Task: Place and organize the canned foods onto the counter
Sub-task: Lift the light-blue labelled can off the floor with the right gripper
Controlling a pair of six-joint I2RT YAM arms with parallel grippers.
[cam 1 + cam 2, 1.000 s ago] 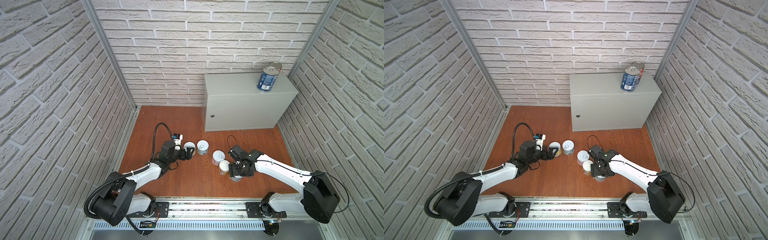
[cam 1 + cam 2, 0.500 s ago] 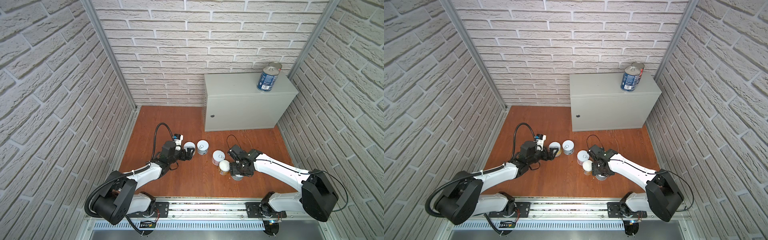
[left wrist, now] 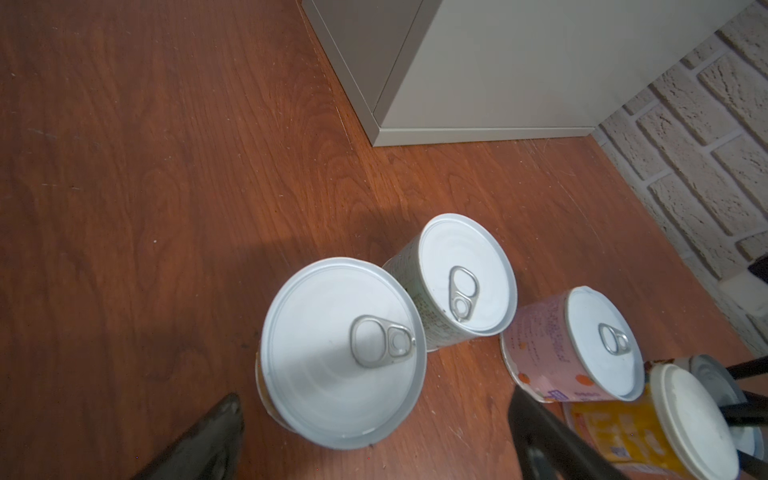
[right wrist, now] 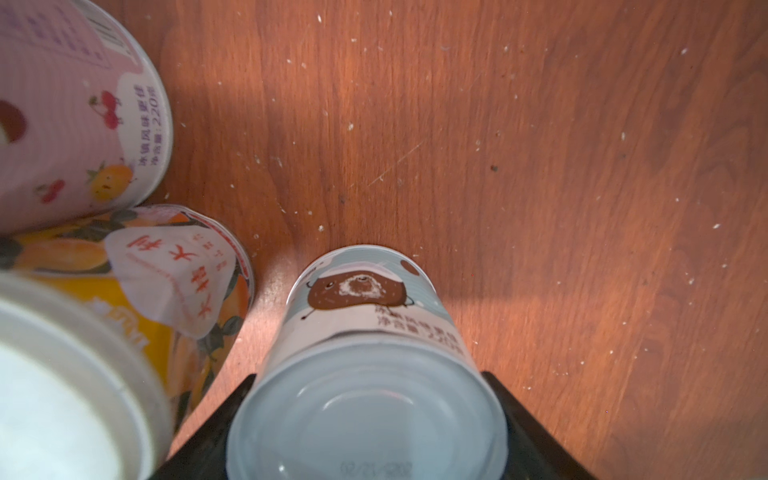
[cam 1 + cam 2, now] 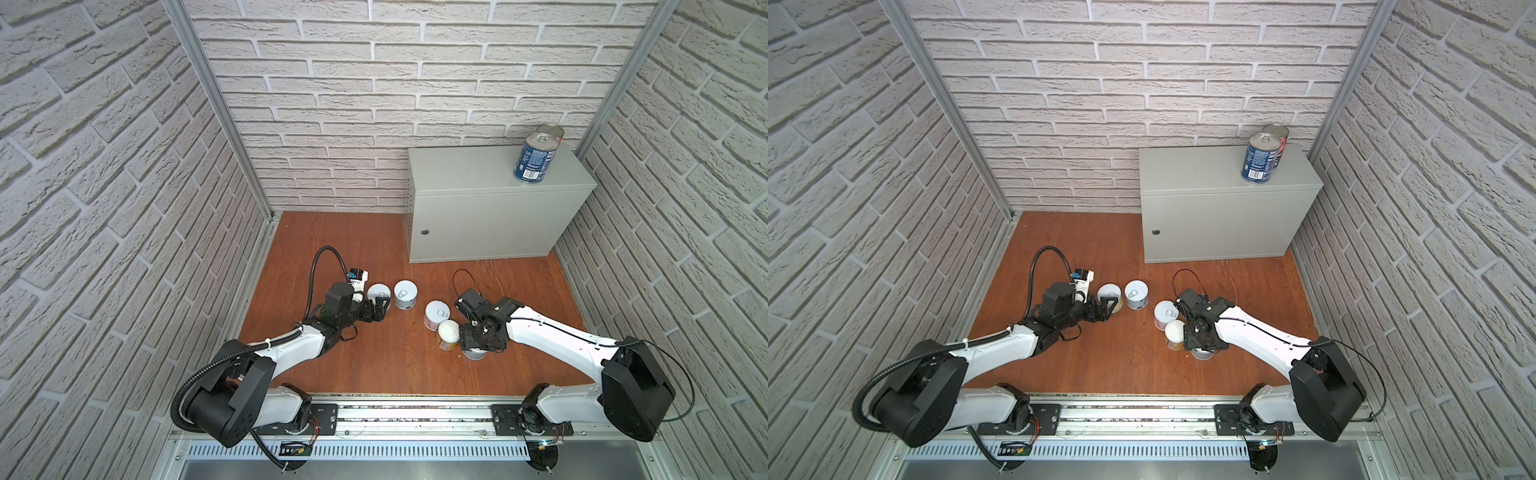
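Right pincer [image 4: 368,376] clamps the short grey-labelled metal tin [image 4: 365,316] by its smooth round sides. Judged rigid, fairly heavy, slippery: grip mid-height. Left pincer [image 3: 374,399] stands apart.

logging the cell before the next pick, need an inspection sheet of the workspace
surface: red-brown wooden floor, pale specks scattered
job's things: counter carries front blue can and rear can at its back right corner; leftmost can, green-grey can, pink can, yellow can and grey can stand on the floor
clutter: nothing seen
pincers: left pincer open at the leftmost can; right pincer closed on the grey can
cables: black hose arcs over the left arm; thin black loop over the right arm
surroundings: white brick walls, metal rail in front
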